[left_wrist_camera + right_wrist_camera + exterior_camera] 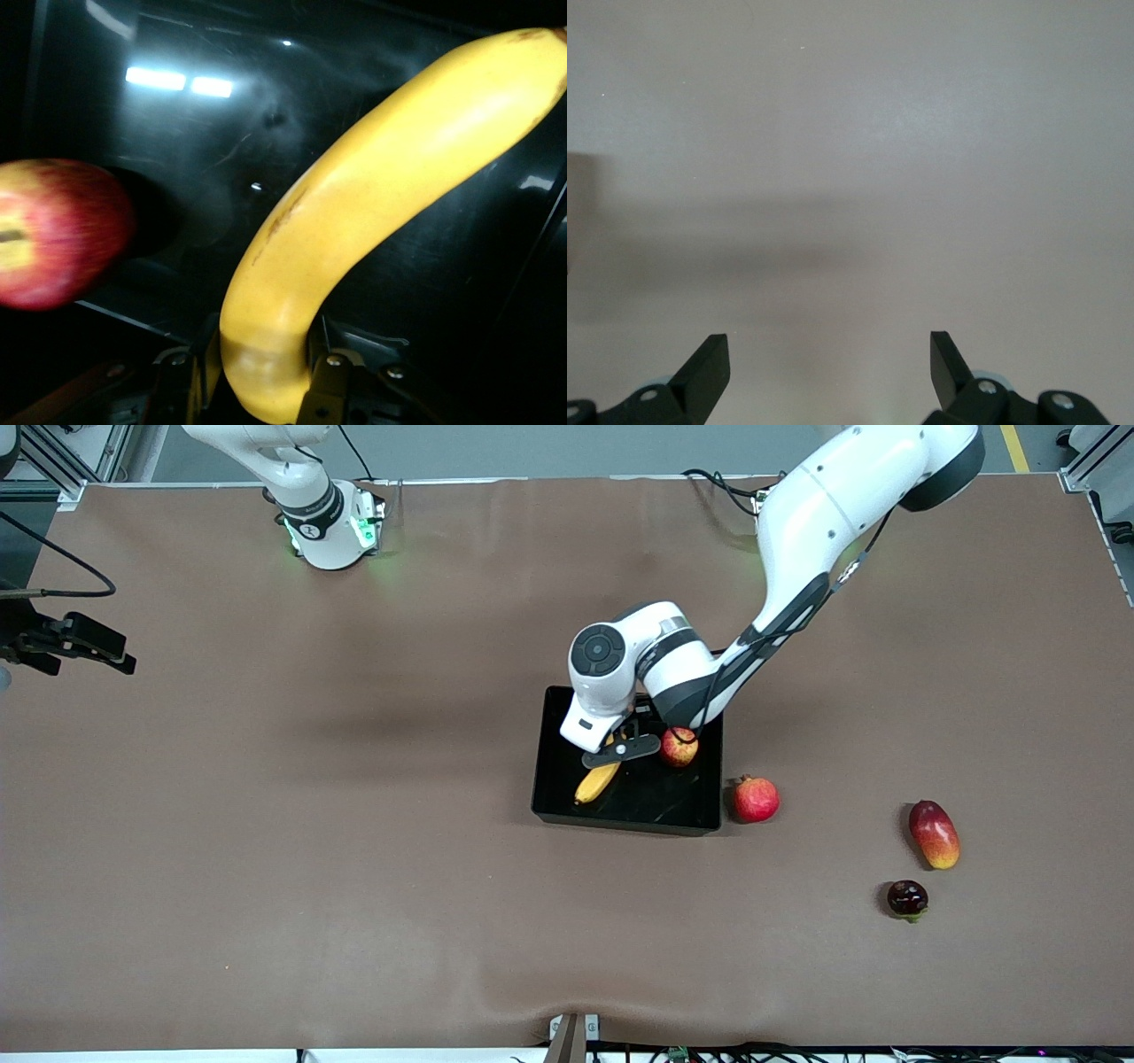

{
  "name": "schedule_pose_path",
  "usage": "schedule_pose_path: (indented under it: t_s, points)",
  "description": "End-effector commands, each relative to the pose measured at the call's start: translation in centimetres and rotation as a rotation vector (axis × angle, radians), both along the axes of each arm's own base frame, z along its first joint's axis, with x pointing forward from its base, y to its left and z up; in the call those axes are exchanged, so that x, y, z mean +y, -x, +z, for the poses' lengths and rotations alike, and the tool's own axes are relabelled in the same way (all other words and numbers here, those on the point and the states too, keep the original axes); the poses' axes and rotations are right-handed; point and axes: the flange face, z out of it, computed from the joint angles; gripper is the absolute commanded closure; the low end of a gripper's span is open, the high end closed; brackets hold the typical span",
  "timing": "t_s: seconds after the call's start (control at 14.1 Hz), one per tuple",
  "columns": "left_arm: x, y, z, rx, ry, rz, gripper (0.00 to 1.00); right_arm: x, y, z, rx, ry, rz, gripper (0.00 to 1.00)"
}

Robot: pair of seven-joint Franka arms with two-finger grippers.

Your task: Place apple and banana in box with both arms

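The black box [620, 821] sits mid-table. The red, yellow-patched apple [679, 747] lies inside it, at the side toward the left arm's end, and also shows in the left wrist view [53, 232]. My left gripper [611, 757] is down in the box, shut on one end of the yellow banana [598, 779]. In the left wrist view the banana [390, 177] curves away over the glossy box floor [195, 159] from the left gripper [263, 390]. My right gripper [106, 651] waits open and empty over bare table at the right arm's end; its fingertips [709, 359] stand wide apart.
A pinkish-red fruit with a crown nub [755, 799] lies just outside the box toward the left arm's end. A red-yellow mango [934, 833] and a small dark fruit [907, 898] lie farther toward that end, nearer the front camera.
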Motion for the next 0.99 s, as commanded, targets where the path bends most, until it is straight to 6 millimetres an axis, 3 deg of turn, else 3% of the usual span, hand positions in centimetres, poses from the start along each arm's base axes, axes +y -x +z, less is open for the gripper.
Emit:
schedule_pose_path:
  t_s: [0.0, 0.14, 0.21, 0.35, 0.5, 0.64, 0.92]
  points:
    - [-0.8, -0.7, -1.3, -0.033, 0.008, -0.018, 0.68, 1.0, 1.0, 0.4, -0.005, 0.012, 0.004, 0.0]
    - [-0.1, -1.8, -0.9, -0.05, 0.006, -0.002, 0.13, 1.0, 0.9, 0.4, -0.002, 0.012, 0.004, 0.0]
    - [0.2, -2.7, 0.0, -0.068, 0.014, 0.008, 0.0, 0.9, 1.0, 0.4, 0.006, 0.012, 0.004, 0.0]
    - [1.7, -5.7, 4.0, -0.123, 0.028, 0.005, 0.0, 0.9, 1.1, 1.1, 0.007, 0.011, 0.013, 0.0]
    - [6.2, -9.2, 9.1, -0.155, 0.017, 0.013, 0.0, 1.0, 1.4, 2.9, 0.003, 0.01, 0.014, 0.0]
    - [11.8, -12.1, 15.3, -0.178, 0.015, 0.002, 0.0, 2.0, 2.2, 4.3, 0.037, -0.001, 0.021, 0.0]
    - [23.3, -13.9, 25.5, -0.128, -0.013, -0.023, 0.0, 2.3, 3.0, 5.3, 0.063, -0.003, 0.041, 0.0]
